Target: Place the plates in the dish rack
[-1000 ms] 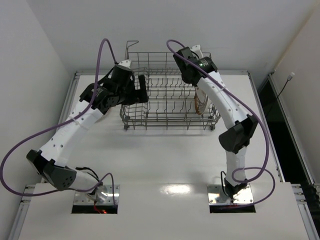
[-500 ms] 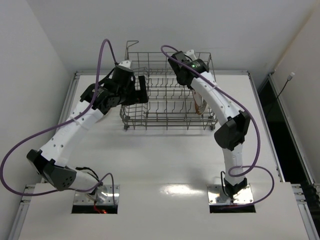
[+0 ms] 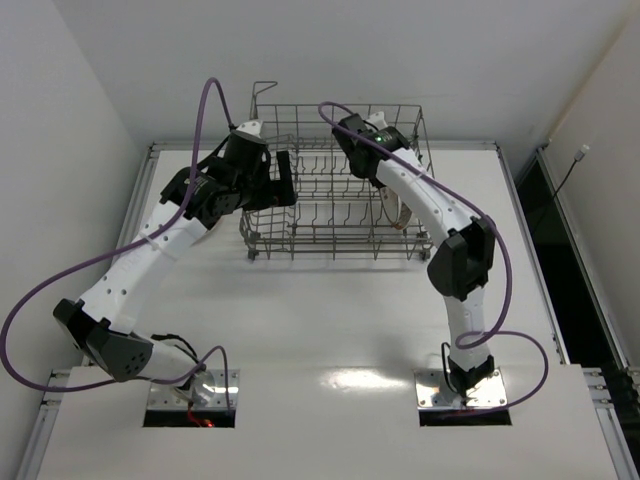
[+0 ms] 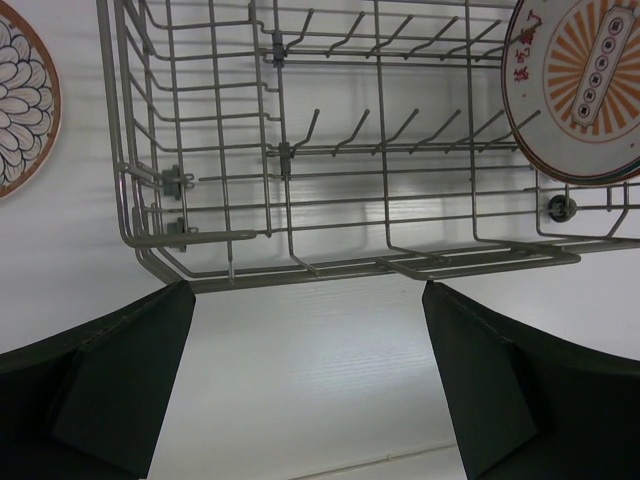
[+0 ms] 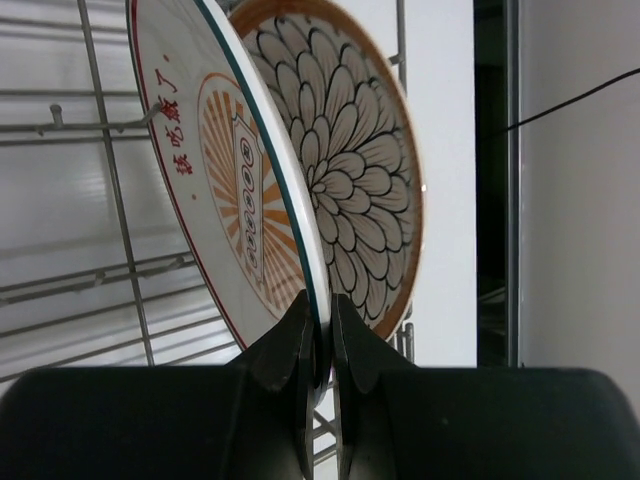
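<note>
My right gripper [image 5: 322, 335] is shut on the rim of the sunburst plate [image 5: 225, 190], which it holds on edge inside the dish rack [image 3: 335, 107]. A petal plate [image 5: 350, 180] stands on edge right behind it, by the rack's right wall. In the top view both plates [image 3: 401, 212] show at the rack's right end, under my right forearm. My left gripper [image 3: 272, 186] is open and empty, above the rack's left end [image 4: 300, 260]. Another petal plate [image 4: 20, 100] lies flat on the table outside the rack, at the left edge of the left wrist view.
The rack's rows of upright tines [image 4: 400, 125] left of the plates hold nothing. White walls close in the table at the back and the left. A dark gap [image 3: 560, 230] runs along the table's right side.
My right arm has come down lower over the rack, carrying the sunburst plate. My left arm has not moved.
</note>
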Controlling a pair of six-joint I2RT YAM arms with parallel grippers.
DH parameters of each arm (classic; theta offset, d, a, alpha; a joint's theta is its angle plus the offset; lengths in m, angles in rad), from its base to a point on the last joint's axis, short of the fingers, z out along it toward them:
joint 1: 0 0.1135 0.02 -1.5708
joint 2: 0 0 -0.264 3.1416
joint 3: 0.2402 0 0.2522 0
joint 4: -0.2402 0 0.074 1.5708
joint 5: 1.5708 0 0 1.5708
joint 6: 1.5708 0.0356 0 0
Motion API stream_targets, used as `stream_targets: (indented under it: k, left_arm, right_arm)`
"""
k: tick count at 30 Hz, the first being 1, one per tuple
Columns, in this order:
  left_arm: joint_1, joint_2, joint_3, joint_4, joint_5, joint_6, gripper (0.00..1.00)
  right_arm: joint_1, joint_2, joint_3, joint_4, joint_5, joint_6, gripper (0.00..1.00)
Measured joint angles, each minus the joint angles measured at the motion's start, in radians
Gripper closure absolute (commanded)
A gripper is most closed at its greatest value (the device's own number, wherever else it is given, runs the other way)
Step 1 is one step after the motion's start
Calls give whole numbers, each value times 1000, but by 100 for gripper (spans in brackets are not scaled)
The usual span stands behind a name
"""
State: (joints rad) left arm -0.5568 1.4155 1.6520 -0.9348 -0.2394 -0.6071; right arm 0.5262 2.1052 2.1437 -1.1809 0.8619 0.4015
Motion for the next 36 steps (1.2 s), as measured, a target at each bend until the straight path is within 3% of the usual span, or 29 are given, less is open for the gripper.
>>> stream_targets:
  k: [36]
  left_arm:
    - [0, -19, 0, -7, -5, 5, 0]
  right_arm:
    - [-70, -67, -190, 104, -109, 152, 100]
